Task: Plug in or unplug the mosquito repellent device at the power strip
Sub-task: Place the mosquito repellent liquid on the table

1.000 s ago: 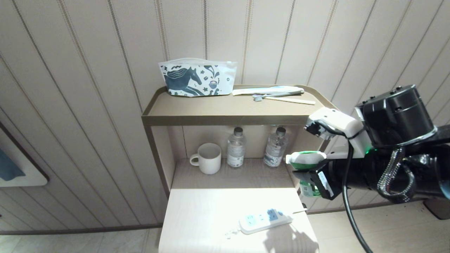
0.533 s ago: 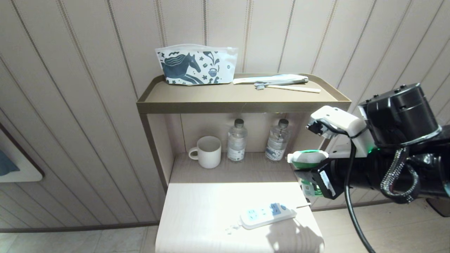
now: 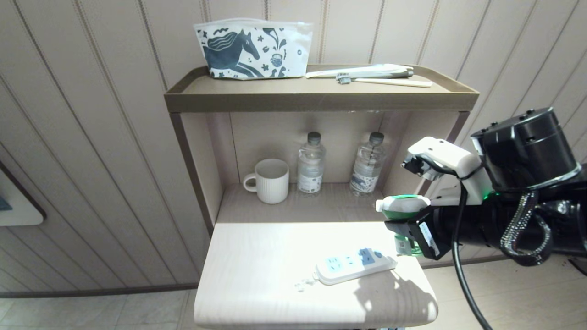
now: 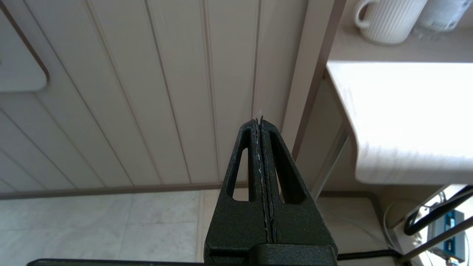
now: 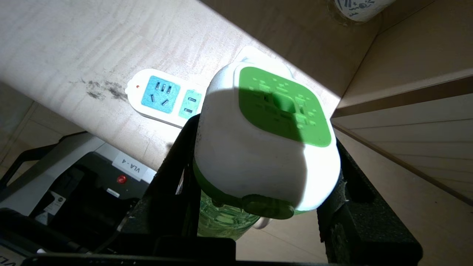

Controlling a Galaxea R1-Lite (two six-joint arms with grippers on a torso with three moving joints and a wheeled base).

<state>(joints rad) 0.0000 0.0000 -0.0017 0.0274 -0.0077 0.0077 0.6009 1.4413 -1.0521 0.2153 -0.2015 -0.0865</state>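
Risk: device, clamped upright in the right tool over the bench's right part, above and apart from the strip, may miss the slots or shove the loose strip if lowered misaligned; arm reaches in level from the right; left tool pinched empty, parked low.

We seem to be in a bedroom or hotel room: pale panelled walls, a small bedside shelf unit with a toiletry bag, toothbrush, mug and two water bottles
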